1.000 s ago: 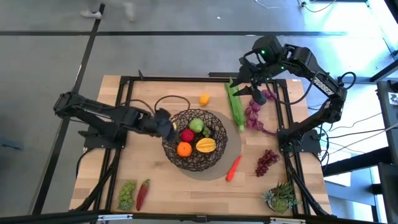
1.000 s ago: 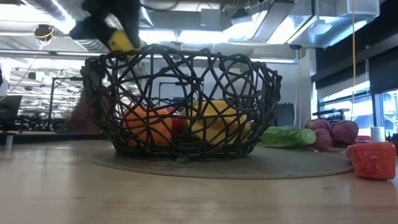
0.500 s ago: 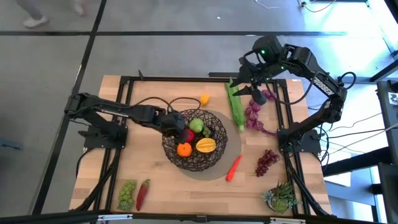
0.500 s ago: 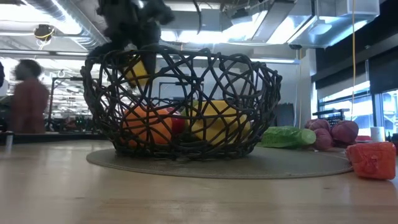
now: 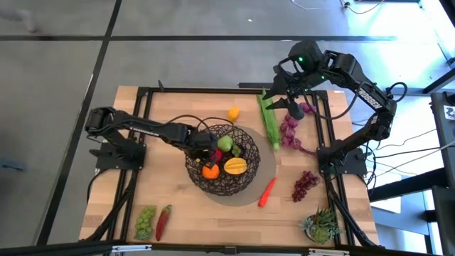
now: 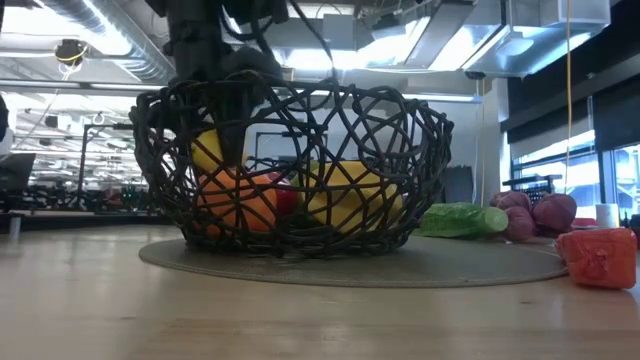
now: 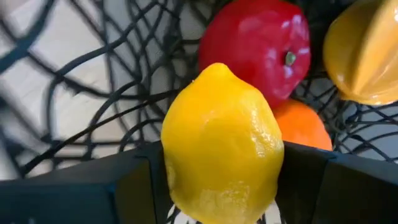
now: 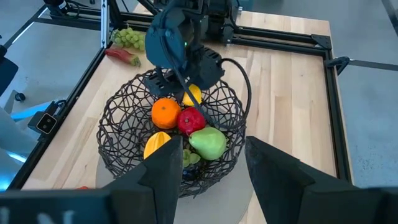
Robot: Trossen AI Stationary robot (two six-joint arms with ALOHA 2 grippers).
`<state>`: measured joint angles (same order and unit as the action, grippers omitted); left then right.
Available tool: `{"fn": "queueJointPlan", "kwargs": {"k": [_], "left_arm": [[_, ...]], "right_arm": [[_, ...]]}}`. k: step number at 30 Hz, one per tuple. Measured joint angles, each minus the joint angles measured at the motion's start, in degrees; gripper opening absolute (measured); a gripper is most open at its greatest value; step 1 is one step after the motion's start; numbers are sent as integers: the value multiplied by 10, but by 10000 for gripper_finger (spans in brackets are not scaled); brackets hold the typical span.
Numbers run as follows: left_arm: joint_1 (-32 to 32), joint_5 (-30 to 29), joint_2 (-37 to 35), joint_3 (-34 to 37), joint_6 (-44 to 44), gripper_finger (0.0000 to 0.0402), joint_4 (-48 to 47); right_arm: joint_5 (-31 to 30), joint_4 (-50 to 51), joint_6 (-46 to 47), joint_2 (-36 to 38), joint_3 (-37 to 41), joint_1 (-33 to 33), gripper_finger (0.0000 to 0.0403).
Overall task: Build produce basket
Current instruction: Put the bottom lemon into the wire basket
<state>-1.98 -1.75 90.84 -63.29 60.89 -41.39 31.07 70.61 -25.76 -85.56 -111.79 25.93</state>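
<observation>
Left gripper (image 5: 205, 144) is inside the basket (image 5: 245, 178) at its 9-to-10 o'clock rim, fingers (image 7: 74, 186) opening around the lemon (image 7: 221, 143). Wrist view shows the lemon between both pads, just above the red apple (image 7: 261, 40) and an orange (image 7: 301, 127), with the star fruit (image 7: 367, 50) beside them. Low view: lemon (image 6: 205, 152) sits below rim level, left side of the bowl, not yet resting on the pile.

Basket is at table centre on the grey mat (image 5: 266, 171). Already in it: orange (image 5: 210, 171), star fruit, green pear (image 5: 225, 143), red apple (image 8: 191, 120), plus some green grapes low in the mesh.

Right gripper (image 5: 291, 99) hovers at 1 o'clock over the table's far edge, jaws apart, holding nothing.

Still outside: second lemon (image 5: 233, 113) at 12, leafy stalk (image 5: 269, 121) and purple produce (image 5: 290, 131) at 1–2, purple grapes (image 5: 306, 185) at 4, carrot (image 5: 266, 192) at 5, green grapes (image 5: 145, 222) and chilli (image 5: 163, 222) at 7–8. Succulent (image 5: 321, 226) at the 5 o'clock corner.
</observation>
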Motion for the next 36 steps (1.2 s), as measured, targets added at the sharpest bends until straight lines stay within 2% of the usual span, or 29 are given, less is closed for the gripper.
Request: {"fn": "queueJointPlan", "kwargs": {"k": [15,36], "left_arm": [[21,66,8,0,19,194,-5],[20,52,8,0,12,195,-3]], "right_arm": [[0,0,0,0,0,0,177],[0,0,0,0,0,0,177]]}}
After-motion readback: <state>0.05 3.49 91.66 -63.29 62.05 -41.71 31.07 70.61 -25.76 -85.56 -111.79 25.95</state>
